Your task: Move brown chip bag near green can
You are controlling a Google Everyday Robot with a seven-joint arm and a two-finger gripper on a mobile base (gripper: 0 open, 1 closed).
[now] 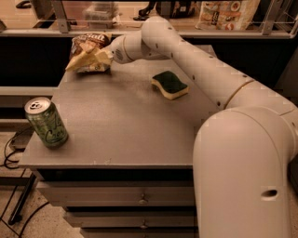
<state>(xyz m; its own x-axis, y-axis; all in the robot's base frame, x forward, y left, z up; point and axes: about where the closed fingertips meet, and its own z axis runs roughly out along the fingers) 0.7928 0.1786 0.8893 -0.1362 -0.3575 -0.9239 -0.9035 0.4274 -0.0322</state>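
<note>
The brown chip bag [87,45] is at the far left corner of the grey table [125,130], tilted, with its pale yellow edge turned toward me. My gripper [96,58] reaches in from the right and is shut on the bag's near edge. The green can [46,122] stands upright at the front left corner of the table, well apart from the bag and the gripper.
A green-and-yellow sponge [170,84] lies right of the table's middle, under my arm [195,56]. Drawers [139,200] run below the table's front edge. A shelf with packaged goods [226,14] stands behind the table. Cables [11,153] lie on the floor at left.
</note>
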